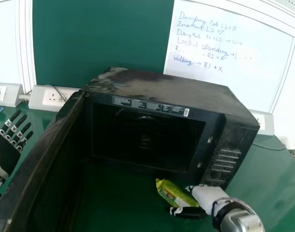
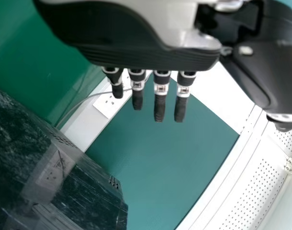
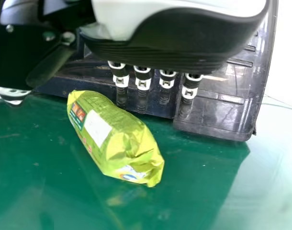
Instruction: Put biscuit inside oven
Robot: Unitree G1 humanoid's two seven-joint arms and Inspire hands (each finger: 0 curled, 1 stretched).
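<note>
The green-yellow biscuit packet (image 1: pixel 173 193) lies on the table in front of the black oven (image 1: pixel 148 135), whose door stands wide open at the left. My right hand (image 1: pixel 205 198) is just right of the packet, its thumb on the near side. In the right wrist view the packet (image 3: pixel 115 136) lies between the thumb and the straight fingers of my right hand (image 3: pixel 160 50), not gripped. My left hand (image 1: pixel 8 147) is at the far left, beyond the open door, with fingers extended; in the left wrist view my left hand (image 2: pixel 146 48) holds nothing.
The oven door (image 1: pixel 38 159) reaches from the oven's left side toward the view's bottom left. Behind the oven are wall sockets (image 1: pixel 54 98) and a whiteboard (image 1: pixel 225 53). A thin cable lies on the green table (image 1: pixel 275 179) to the right.
</note>
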